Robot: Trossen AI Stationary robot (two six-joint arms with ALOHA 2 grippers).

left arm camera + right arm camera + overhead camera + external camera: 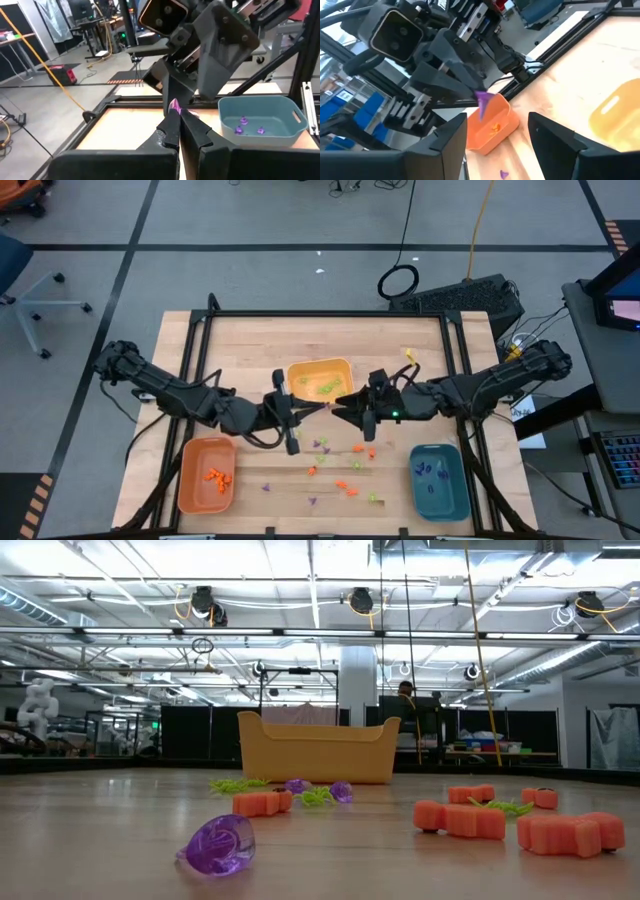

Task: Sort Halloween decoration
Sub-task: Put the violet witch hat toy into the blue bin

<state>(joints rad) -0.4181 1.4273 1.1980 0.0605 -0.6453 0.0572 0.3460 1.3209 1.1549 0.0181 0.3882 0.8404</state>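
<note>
My left gripper (pixel 176 116): pinching a tiny purple plastic piece (pixel 174 104) in mid-air.
My right gripper (pixel 497 130): fingers wide apart, facing it.

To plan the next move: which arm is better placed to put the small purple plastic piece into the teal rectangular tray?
Probably the right: the teal rectangular tray lies on its side, and its open right gripper faces the small purple plastic piece that the left gripper pinches.
</note>
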